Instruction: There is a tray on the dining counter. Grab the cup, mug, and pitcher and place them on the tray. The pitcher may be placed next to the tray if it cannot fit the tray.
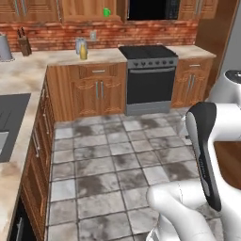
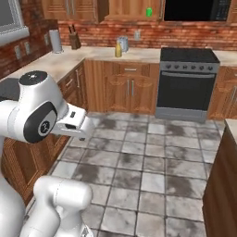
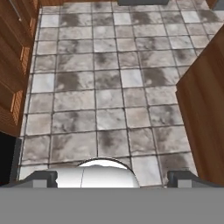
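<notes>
The mustard-yellow pitcher (image 1: pixel 83 51) (image 2: pixel 118 49) stands on the far kitchen counter, left of the stove. A small bright-green vessel (image 1: pixel 107 12) (image 2: pixel 149 12) sits high up in the wall cabinets; it is too small to tell whether it is the cup or the mug. The tray is out of view. The dining counter's wooden side (image 3: pixel 205 109) (image 2: pixel 223 185) rises on the right. My gripper (image 3: pixel 113 178) hangs over the tiled floor, far from all of them, open, with nothing between its fingertips (image 3: pixel 43 177).
A black stove (image 1: pixel 149 77) (image 2: pixel 186 81) stands in the far counter run. A knife block (image 1: pixel 23 46), a paper-towel roll (image 2: pixel 56 40) and a grey jar (image 1: pixel 80 44) are on the L-shaped counter (image 1: pixel 28 70). Open tiled floor (image 3: pixel 109 87) lies between the counters.
</notes>
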